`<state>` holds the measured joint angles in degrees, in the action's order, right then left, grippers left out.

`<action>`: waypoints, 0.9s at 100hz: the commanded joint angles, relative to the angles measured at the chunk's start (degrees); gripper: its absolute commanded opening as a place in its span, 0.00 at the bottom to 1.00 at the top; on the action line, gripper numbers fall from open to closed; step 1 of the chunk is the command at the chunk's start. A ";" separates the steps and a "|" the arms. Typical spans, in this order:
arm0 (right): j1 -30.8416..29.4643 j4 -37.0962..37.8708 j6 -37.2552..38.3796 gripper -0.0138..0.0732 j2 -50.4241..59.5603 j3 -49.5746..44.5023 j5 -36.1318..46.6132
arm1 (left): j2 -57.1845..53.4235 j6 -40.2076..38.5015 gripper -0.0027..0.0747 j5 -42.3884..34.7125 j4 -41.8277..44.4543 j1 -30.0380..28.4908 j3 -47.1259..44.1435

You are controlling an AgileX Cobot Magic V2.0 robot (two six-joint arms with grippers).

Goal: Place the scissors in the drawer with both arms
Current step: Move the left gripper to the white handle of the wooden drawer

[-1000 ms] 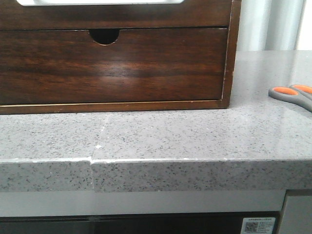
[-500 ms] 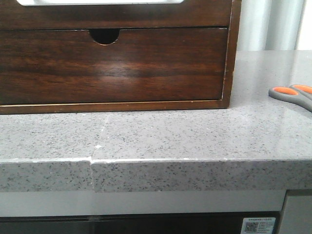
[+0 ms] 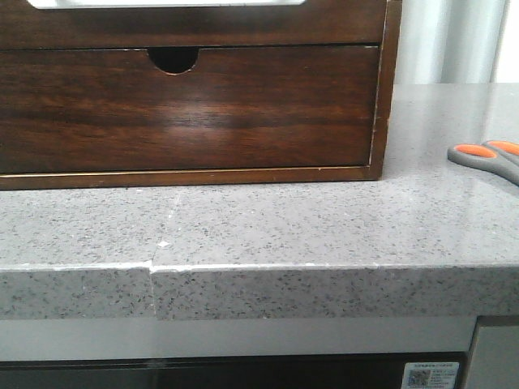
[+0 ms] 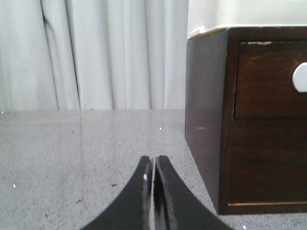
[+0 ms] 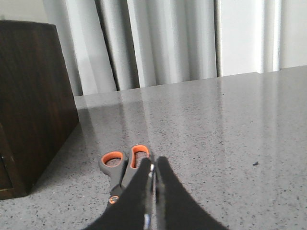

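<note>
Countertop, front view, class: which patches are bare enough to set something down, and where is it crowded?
Bare grey countertop runs from the wooden cabinet out to the front edge. A second free patch lies between the cabinet's right side and the scissors. The far right edge, where the scissors lie, is taken.

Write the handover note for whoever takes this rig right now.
Left tool: shut, empty, low over the counter beside the cabinet's side.
Right tool: shut, empty, just above the scissors.
Scissors lie flat on the counter, right of the cabinet, handles toward it.
The drawer visible in the front view is closed.
Done: nothing visible yet.
Left: open the drawer, pick up the scissors, place them inside.
</note>
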<state>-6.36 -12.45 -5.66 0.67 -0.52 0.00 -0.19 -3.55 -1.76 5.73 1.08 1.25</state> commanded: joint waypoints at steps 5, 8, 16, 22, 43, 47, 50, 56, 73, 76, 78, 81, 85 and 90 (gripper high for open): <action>-0.19 -1.86 -0.10 0.09 -0.51 0.52 3.15 | -0.13 -0.34 0.01 -3.39 0.79 0.05 5.28; -0.19 -1.86 -0.10 0.09 -1.01 1.28 2.22 | 0.43 -0.34 0.01 -3.14 0.79 0.05 6.16; -0.19 -1.45 -0.10 0.09 -3.09 3.55 0.00 | 2.33 -0.34 0.01 -1.63 0.79 0.05 8.78; -0.19 -1.45 -0.10 0.09 -4.84 5.54 -0.61 | 4.13 -0.34 0.01 -1.51 0.79 0.05 10.67; -0.19 -1.45 -0.10 0.09 -13.75 14.72 -9.71 | 11.76 -0.34 0.01 1.11 0.59 0.05 17.39; -0.19 -1.45 -0.10 0.09 -15.58 16.18 -10.56 | 13.40 -0.34 0.01 1.76 0.59 0.05 18.50; -0.19 -1.45 -0.10 0.09 -16.66 16.90 -10.69 | 14.43 -0.34 0.01 1.76 0.59 0.05 19.12; -0.19 -1.45 -0.10 0.09 -18.53 17.94 -10.42 | 16.23 -0.34 0.01 1.76 0.59 0.05 19.97; -0.19 -1.45 -0.10 0.09 -19.41 18.21 -9.21 | 18.54 -0.34 0.01 -1.10 0.70 0.05 20.25; -0.19 -1.45 -0.10 0.09 -19.41 18.21 -9.21 | 18.54 -0.34 0.01 -1.20 0.70 0.05 20.25; -0.19 -1.45 -0.10 0.09 -19.41 18.21 -9.21 | 18.54 -0.34 0.01 -1.24 0.70 0.05 20.25; -0.19 -1.45 -0.10 0.09 -19.41 18.21 -9.21 | 18.54 -0.34 0.01 -1.49 0.70 0.05 20.25; -0.19 -1.45 -0.10 0.09 -19.41 18.21 -9.21 | 18.54 -0.34 0.01 -1.62 0.70 0.05 20.25; -0.19 -1.45 -0.10 0.09 -19.41 18.21 -9.21 | 18.54 -0.34 0.01 -1.72 0.70 0.05 20.25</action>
<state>-6.36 -13.94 -5.58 -17.86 15.46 -13.75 17.40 -3.55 1.89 6.49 1.08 19.28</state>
